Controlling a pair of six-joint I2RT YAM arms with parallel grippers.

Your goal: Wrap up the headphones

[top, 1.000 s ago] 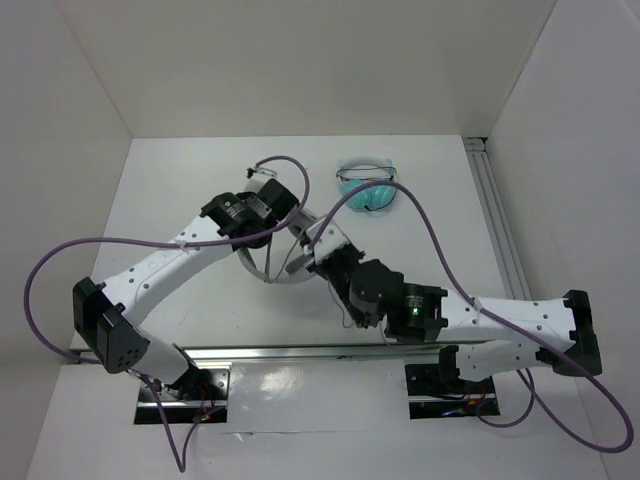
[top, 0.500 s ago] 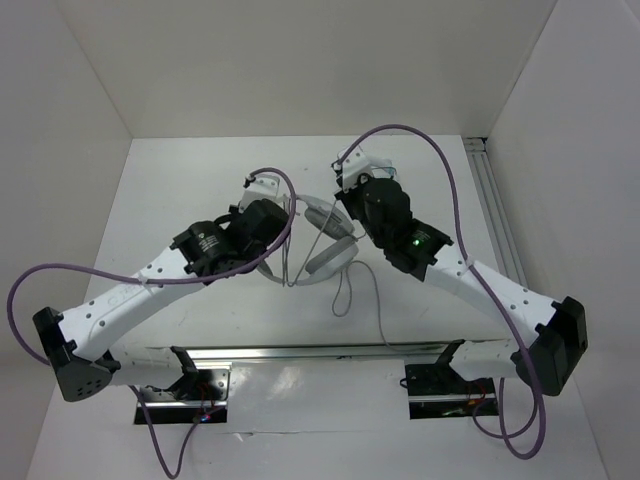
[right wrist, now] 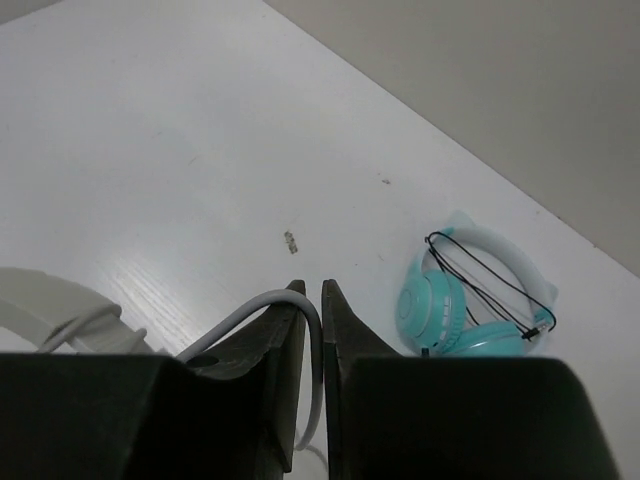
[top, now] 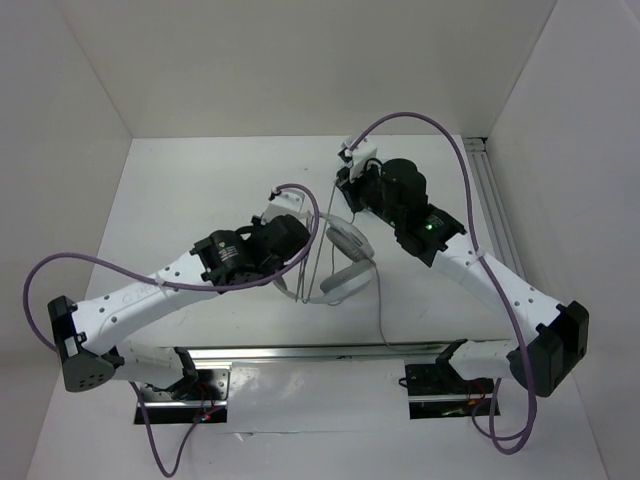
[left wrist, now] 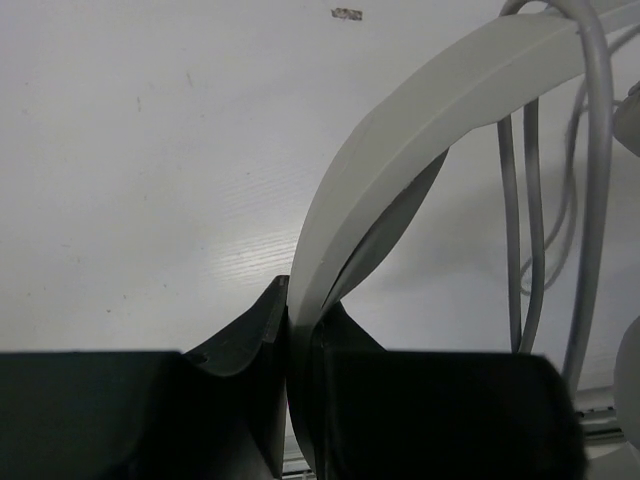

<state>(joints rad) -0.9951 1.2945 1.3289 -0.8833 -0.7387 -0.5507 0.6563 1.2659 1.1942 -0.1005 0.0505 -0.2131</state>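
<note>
The white headphones (top: 343, 262) are held above the middle of the table. My left gripper (left wrist: 300, 302) is shut on their wide headband (left wrist: 420, 110), which arches up and to the right. In the top view the left gripper (top: 296, 262) is at the headphones' left side. Several strands of the pale cable (left wrist: 527, 220) hang beside the headband. My right gripper (right wrist: 312, 290) is slightly open around the cable (right wrist: 250, 305), which loops over its left finger. In the top view the right gripper (top: 347, 190) is just behind the headphones, and the cable (top: 381, 310) trails toward the front edge.
Small teal headphones (right wrist: 470, 300) with a thin black cord lie on the table at the back, right of my right gripper; the right arm hides them in the top view. White walls close in the table. A metal rail (top: 498, 235) runs along the right side.
My right arm has swung from the table's near middle to the back, carrying the cable. My left arm has shifted the headphones right and toward the front.
</note>
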